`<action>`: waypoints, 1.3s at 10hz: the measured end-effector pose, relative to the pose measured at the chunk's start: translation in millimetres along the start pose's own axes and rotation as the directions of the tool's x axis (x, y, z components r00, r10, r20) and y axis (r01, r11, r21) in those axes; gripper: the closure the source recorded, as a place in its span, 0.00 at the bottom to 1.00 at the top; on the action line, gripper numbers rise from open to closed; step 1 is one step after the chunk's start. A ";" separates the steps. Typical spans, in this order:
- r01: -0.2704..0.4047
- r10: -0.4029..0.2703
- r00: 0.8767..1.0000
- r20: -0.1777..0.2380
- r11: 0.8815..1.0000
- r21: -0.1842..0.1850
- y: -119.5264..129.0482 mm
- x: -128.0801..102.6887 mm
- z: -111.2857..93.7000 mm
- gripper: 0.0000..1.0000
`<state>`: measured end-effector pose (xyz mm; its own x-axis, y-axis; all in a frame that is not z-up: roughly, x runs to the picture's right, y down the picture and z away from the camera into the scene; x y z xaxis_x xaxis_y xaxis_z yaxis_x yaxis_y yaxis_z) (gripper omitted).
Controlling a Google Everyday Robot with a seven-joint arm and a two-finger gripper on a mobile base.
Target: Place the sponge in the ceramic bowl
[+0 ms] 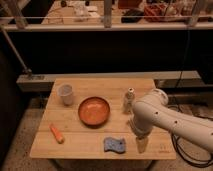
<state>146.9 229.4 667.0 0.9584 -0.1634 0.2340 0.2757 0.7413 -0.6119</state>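
Claw (141, 145), released and empty, is held well above the counter, right of the ceramic bowl (94, 111), while the sponge (115, 145) is found flat on the counter (80, 142), slightly apart from that bowl's near rim, so grasping and placing are left.

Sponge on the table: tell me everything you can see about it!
The sponge is small, blue-grey, with wavy edges. It lies flat near the front edge of the wooden table, in front of the ceramic bowl, not in it. Nothing touches it; the open claw hangs beside it, on the picture's right.
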 end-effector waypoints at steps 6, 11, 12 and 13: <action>0.033 -0.033 0.999 0.018 0.999 0.003 0.6 -18.2 19.5 0.20; 0.052 -0.052 0.998 0.034 0.999 0.007 -2.7 -31.0 36.8 0.20; 0.052 -0.052 0.998 0.036 0.999 0.009 -3.1 -33.0 44.6 0.20; 0.056 -0.056 0.998 0.038 0.998 0.011 -4.5 -35.9 49.0 0.20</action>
<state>107.7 263.9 698.3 0.9379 -0.1801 0.2965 0.3281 0.7382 -0.5894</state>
